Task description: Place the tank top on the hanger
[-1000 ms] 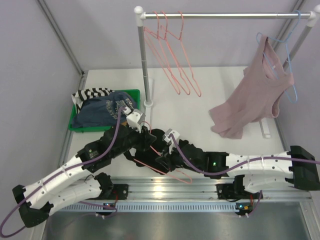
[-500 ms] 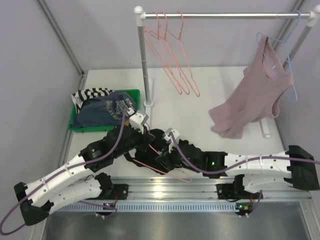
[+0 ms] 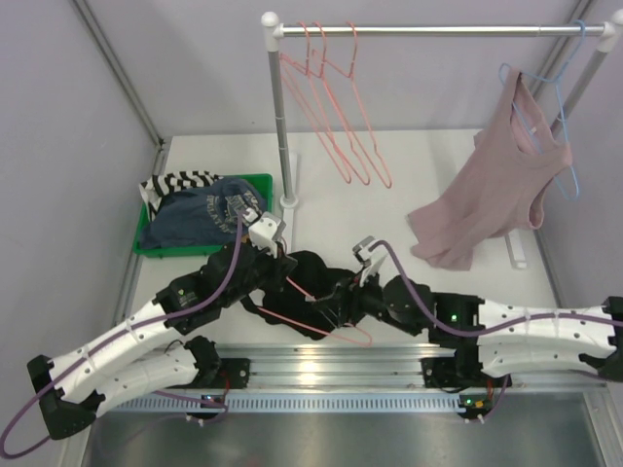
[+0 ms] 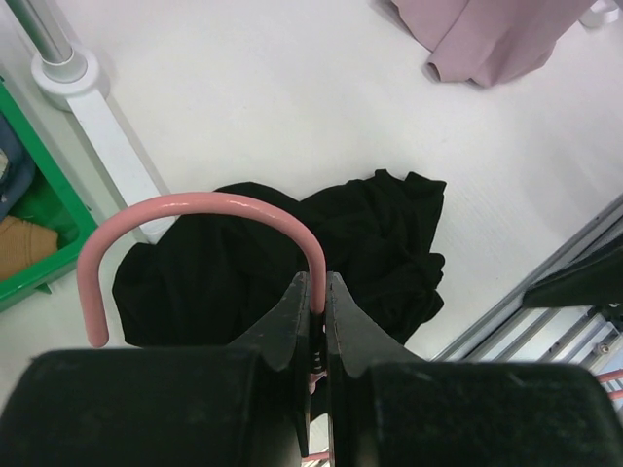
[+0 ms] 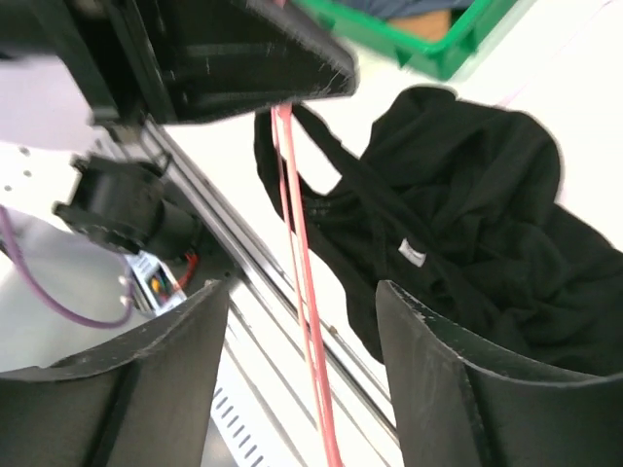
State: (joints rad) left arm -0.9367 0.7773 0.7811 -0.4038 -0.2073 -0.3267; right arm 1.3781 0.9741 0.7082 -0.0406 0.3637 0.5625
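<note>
The left claw [image 4: 316, 284] clamps the pink hanger [image 4: 200, 206] by its neck, above the black tank top [image 4: 292, 243] heaped on the bench [image 4: 292, 88]. The right claw [image 5: 300, 311] gapes empty; best pinch one strap and thread it onto the wire.

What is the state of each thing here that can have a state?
Plain black sleeveless tank top: crumpled on the white table, not on a hanger.
Salmon-pink wire hanger: gripped at its hook.
Left gripper: shut on the wire hanger.
Right gripper: open, above the black top.
Dusty-pink tank top: hanging from the metal rail.
</note>
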